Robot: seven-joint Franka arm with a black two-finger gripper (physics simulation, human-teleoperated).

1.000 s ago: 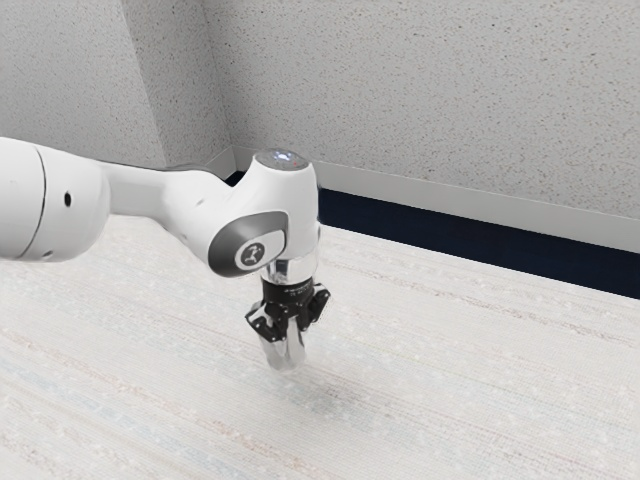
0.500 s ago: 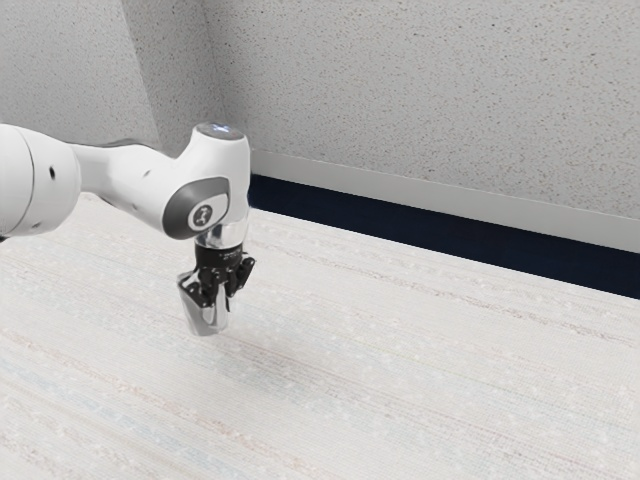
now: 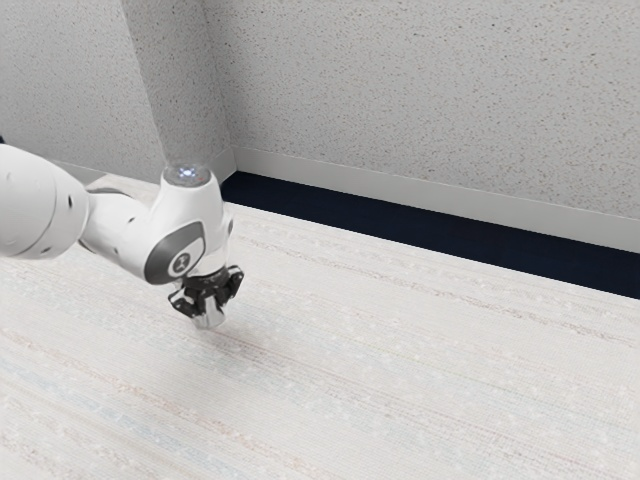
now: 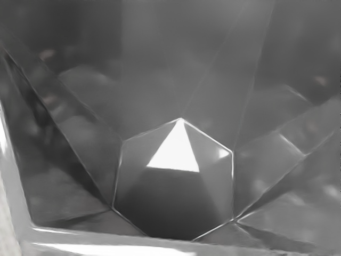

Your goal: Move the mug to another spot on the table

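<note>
Gripper pinching the mug, down low over the table.
The fingers are barely spread and squeeze the little silvery mug from both sides. It hangs right under the hand, towards the exterior view's left. Can't tell if it touches the tabletop. The wrist view looks into its faceted grey inside, with a hexagonal floor.

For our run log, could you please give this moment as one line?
claw: shut on mug | mug: low near table, contact unclear | wrist view: mug's faceted inside | release: not yet
</note>
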